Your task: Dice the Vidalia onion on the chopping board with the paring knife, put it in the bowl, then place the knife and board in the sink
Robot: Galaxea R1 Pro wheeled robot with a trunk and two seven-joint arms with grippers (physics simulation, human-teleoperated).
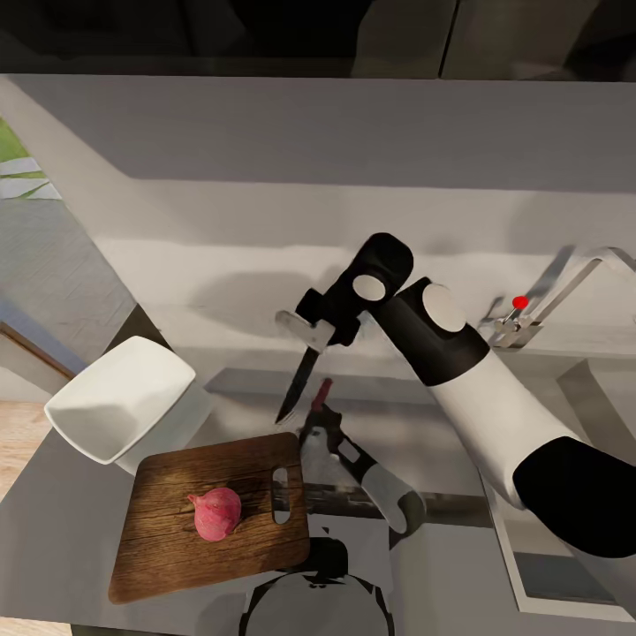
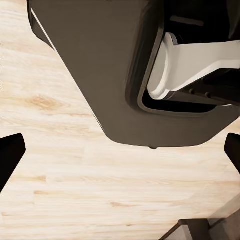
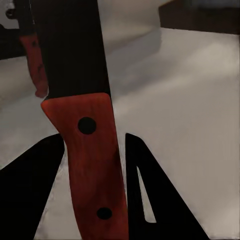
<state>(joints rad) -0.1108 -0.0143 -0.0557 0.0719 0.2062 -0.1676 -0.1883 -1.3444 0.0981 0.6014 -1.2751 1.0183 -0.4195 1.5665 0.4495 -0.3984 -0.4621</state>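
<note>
The pink-red Vidalia onion [image 1: 216,513] lies whole on the brown chopping board [image 1: 177,530] at the countertop's near edge. My right gripper [image 1: 318,331] hangs above the countertop [image 1: 71,539], behind and to the right of the board. It is shut on the paring knife [image 1: 299,384], whose dark blade points down toward the board's far right corner. In the right wrist view the red-brown handle of the paring knife [image 3: 90,150] sits between the fingers of the right gripper [image 3: 92,137]. The white bowl [image 1: 119,397] stands left of the board. My left gripper [image 2: 121,152] is open over wood floor.
The chrome tap [image 1: 548,300] with its red knob [image 1: 520,302] stands at the back right, and the sink [image 1: 565,583] lies under my right forearm. The glossy countertop mirrors the knife and arm. A pale wall panel runs behind the counter. My own dark base [image 2: 115,75] shows above the floor.
</note>
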